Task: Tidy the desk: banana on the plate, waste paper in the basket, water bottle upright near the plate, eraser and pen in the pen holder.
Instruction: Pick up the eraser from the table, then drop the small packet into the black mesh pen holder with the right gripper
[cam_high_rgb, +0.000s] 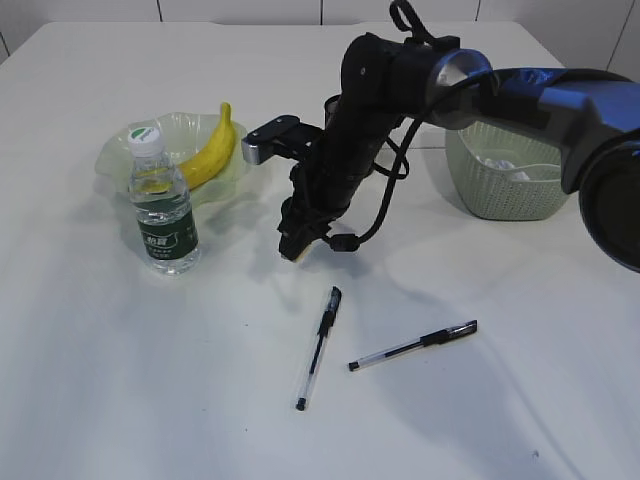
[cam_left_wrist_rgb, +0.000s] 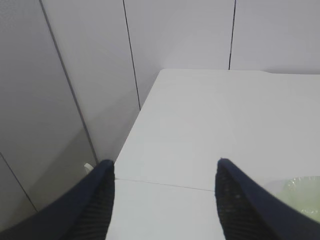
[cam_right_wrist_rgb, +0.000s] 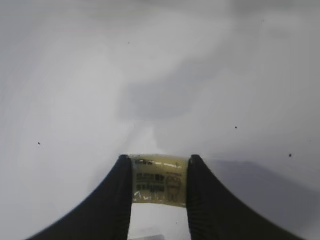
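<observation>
Eraser step in hand: my right gripper (cam_right_wrist_rgb: 159, 180), at centre frame in the exterior view, clamps the eraser (cam_right_wrist_rgb: 159, 181) just above the surface (cam_high_rgb: 120, 380); next, carry it to the pen holder, which is partly hidden behind my right arm.

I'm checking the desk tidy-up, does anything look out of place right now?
Two pens lie loose and at different angles on the desk, with the pen holder partly hidden behind my right arm. The banana sits in the plate and the water bottle stands upright.
</observation>
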